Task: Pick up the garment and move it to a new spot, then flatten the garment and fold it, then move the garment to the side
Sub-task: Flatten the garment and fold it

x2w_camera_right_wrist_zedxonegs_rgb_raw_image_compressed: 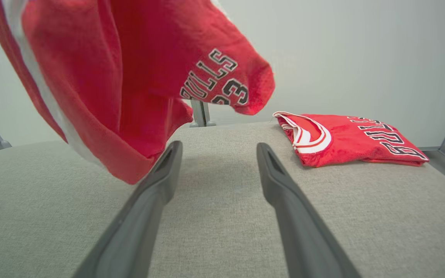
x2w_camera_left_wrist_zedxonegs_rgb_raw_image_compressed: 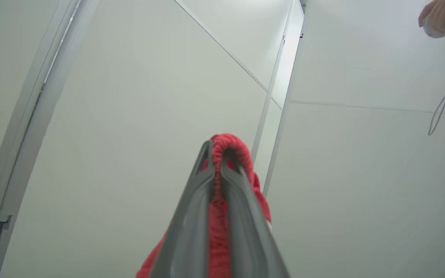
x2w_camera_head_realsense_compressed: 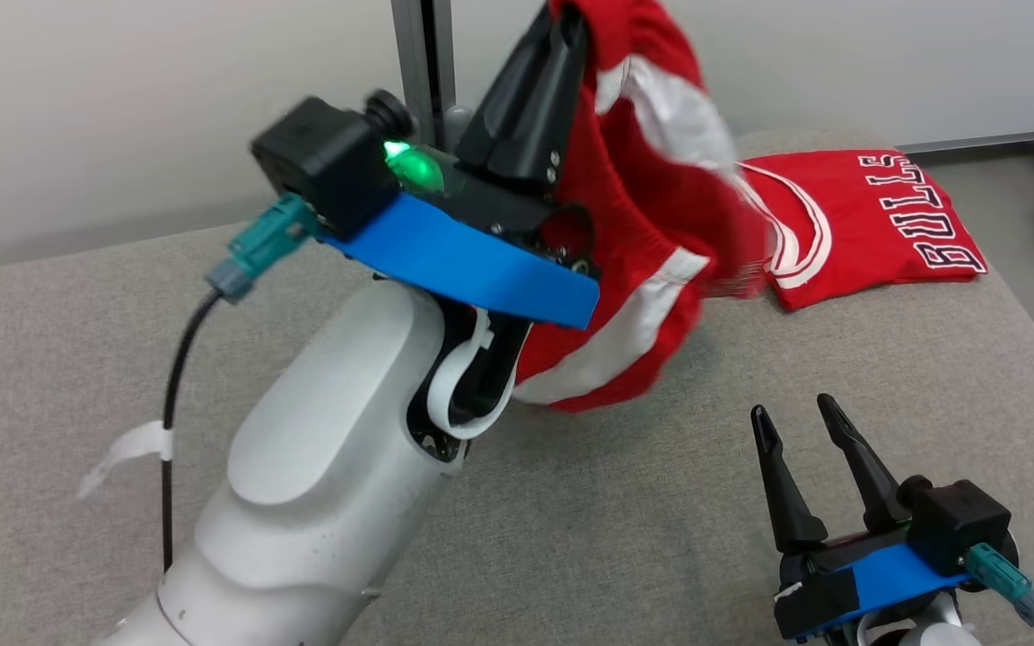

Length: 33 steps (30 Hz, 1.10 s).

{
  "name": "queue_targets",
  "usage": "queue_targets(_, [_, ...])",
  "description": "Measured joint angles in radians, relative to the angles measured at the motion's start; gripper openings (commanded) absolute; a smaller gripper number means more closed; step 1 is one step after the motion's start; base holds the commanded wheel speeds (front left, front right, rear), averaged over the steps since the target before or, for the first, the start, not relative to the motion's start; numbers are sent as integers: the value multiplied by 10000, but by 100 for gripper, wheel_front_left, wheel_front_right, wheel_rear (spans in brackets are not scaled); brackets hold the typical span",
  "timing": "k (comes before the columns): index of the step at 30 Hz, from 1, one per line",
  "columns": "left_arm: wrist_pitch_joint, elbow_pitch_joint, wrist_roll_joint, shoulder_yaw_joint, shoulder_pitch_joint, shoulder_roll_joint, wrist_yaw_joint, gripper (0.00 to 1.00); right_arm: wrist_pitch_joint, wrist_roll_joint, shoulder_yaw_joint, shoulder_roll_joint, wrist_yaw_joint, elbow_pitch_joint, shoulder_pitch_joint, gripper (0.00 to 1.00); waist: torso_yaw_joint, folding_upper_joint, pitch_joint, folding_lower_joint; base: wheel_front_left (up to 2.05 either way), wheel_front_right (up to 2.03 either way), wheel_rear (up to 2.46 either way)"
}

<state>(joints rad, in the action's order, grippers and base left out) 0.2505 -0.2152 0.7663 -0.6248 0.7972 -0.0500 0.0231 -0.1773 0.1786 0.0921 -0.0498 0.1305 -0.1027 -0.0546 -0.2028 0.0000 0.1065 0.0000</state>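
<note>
Above the table (x2w_camera_head_realsense_compressed: 571, 538) at twelve o'clock, my left gripper (x2w_camera_head_realsense_compressed: 560, 54) pinched the red shorts (x2w_camera_head_realsense_compressed: 643, 233); right gripper (x2w_camera_head_realsense_compressed: 795, 417) gaped; folding remained.

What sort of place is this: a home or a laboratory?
Probably a robot test room, not a home: a grey padded table, bare pale wall panels, and a person's hand holding a white strapped device.

We're seeing bright, diffuse light, soft shadow on the bench (x2w_camera_right_wrist_zedxonegs_rgb_raw_image_compressed: 214, 173) under the garment (x2w_camera_head_realsense_compressed: 634, 206). Garment edges are smearing in head view; wrist-view edges are bowing.
</note>
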Motion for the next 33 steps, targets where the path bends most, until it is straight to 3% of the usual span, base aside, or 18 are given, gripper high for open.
queue_targets(6, [111, -278, 756, 437, -179, 8, -813, 0, 2, 0, 27, 2, 0, 54, 11, 100, 220, -1, 57, 0, 0, 0, 0])
queue_targets(13, [109, -3392, 314, 1609, -1827, -313, -1503, 0, 82, -13, 104, 0, 0, 142, -43, 100, 603, 0, 261, 0, 0, 0, 0])
queue_targets(14, [109, -3864, 192, 1685, -1969, -395, -1584, 38, 88, -15, 155, 0, 0, 142, -58, 100, 658, 0, 282, 1, 0, 0, 0])
queue_targets(16, [111, -4734, 86, 1735, -2017, -479, -1695, 100, 92, -15, 226, 2, 0, 140, -108, 100, 768, 0, 306, 1, 0, 0, 0])
queue_targets(22, [42, -6610, 142, 1854, -2269, -652, -1812, 100, 102, -13, 372, 2, 0, 86, -177, 100, 960, 0, 250, 1, 0, 0, 0])
queue_targets(25, [-56, -7030, 86, 1628, -2564, -767, -1593, 100, 102, -12, 384, 2, 2, 73, -169, 100, 1003, -1, 192, 0, 0, 0, 0])
queue_targets(33, [31, -5916, -773, 568, -3039, -646, -811, 100, 146, -88, 188, 2, 2, 153, -7, 100, 1255, -1, 102, 0, 0, 0, 0])
